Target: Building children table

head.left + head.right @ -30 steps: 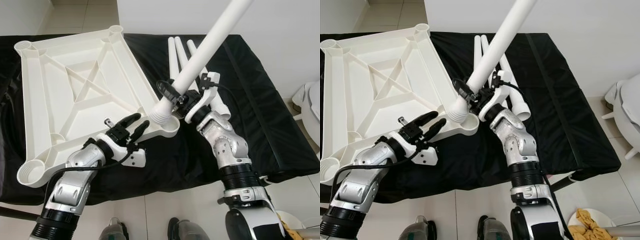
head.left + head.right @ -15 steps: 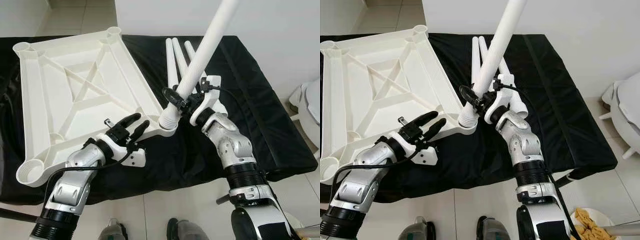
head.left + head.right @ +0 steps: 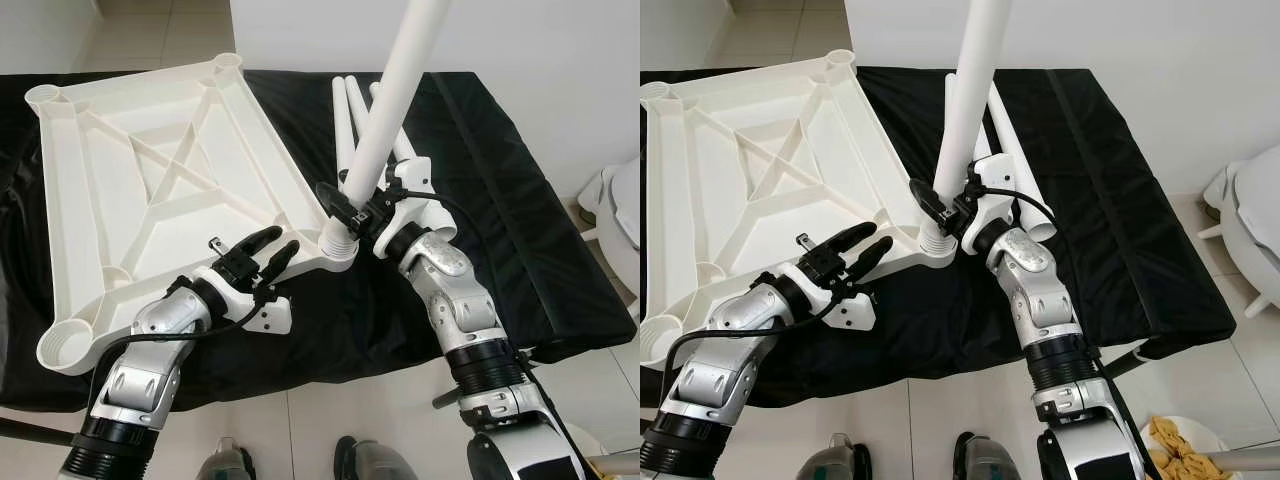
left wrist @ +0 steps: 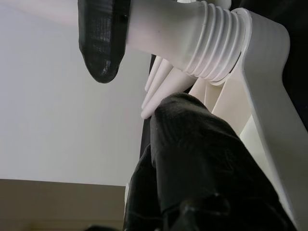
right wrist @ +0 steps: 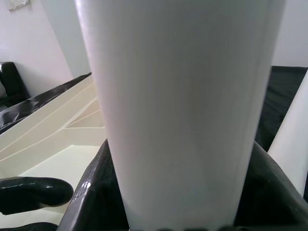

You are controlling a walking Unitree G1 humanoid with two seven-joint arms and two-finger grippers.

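At frame centre, the right gripper (image 3: 350, 205) clamps a long white plastic table leg (image 3: 385, 110), its ribbed end seated in the corner socket of the upturned white plastic tabletop (image 3: 150, 190). The left gripper (image 3: 268, 252), fingers spread apart, rests on the tabletop's near rim, lower left.

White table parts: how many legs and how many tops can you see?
Table legs: 4, one held leg in the right gripper at a corner socket, and 3 loose legs lying on the black cloth.
Tabletop: 1.
Total: 5 white parts.
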